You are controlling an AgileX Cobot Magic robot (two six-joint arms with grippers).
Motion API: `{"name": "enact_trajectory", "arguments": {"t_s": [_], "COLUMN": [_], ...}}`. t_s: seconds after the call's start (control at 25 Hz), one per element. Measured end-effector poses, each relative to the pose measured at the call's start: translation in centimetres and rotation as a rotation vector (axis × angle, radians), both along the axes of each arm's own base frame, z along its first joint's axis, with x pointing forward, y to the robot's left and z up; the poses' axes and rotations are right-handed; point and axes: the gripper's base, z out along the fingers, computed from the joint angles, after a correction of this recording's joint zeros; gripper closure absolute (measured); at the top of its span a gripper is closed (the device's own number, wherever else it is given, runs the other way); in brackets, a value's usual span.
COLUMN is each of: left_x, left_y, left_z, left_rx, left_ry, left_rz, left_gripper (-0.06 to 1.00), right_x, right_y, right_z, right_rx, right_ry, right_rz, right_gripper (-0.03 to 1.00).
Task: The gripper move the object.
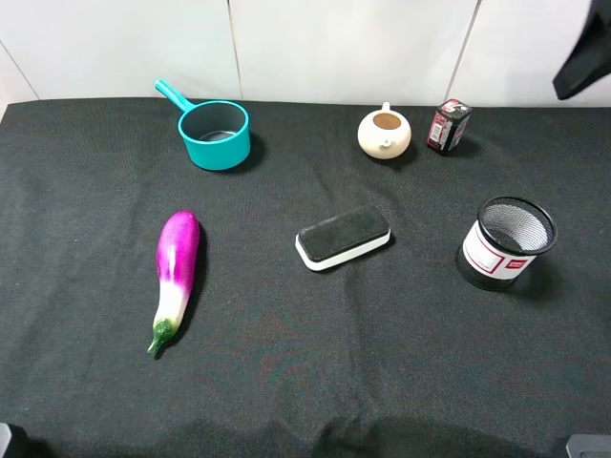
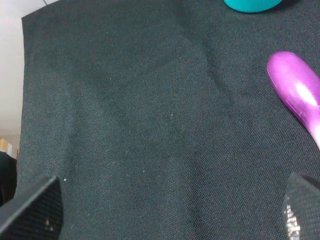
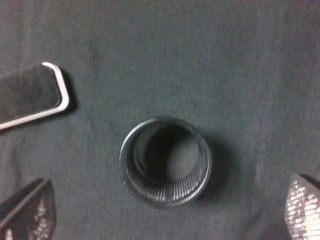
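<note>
The object, a small upright red-and-black box (image 1: pixel 448 126) with a whitish top, stands at the back right of the black cloth, just right of the cream teapot (image 1: pixel 385 133). It shows in neither wrist view. My right gripper (image 3: pixel 165 212) is open and empty, high above the black mesh cup (image 3: pixel 165 161), looking down into it. Only a black part of the right arm (image 1: pixel 582 55) shows in the exterior view, at the top right edge. My left gripper (image 2: pixel 170 215) is open and empty over bare cloth near the purple eggplant (image 2: pixel 296 92).
A teal saucepan (image 1: pixel 214 132) stands at the back left. The eggplant (image 1: pixel 175 275) lies at the left. A black-and-white eraser block (image 1: pixel 343 237) lies in the middle, the mesh cup (image 1: pixel 507 242) at the right. The eraser (image 3: pixel 30 97) also shows beside the cup.
</note>
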Motion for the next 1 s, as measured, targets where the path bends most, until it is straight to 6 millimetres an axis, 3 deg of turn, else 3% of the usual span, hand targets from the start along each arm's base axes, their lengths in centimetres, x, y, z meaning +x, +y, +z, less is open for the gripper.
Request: {"name": "enact_trajectory", "arguments": {"t_s": [0.72,0.88,1.0], "left_x": [0.0,0.0,0.0], "left_y": [0.0,0.0,0.0], "left_z": [0.0,0.0,0.0], "left_rx": [0.000,0.000,0.000], "left_ry": [0.000,0.000,0.000], "left_rz": [0.000,0.000,0.000], "left_gripper": [0.01,0.01,0.01], "right_x": [-13.2,-15.1,-16.4], "right_y": [-1.7,-2.1,-2.5], "right_z": [5.9,5.8,4.3], "right_rx": [0.079,0.076,0.061], "right_ry": [-0.413,-0.463,-0.463], "right_rz": [-0.015,-0.029,-0.048], "right_gripper": [0.27,0.27,0.27]}}
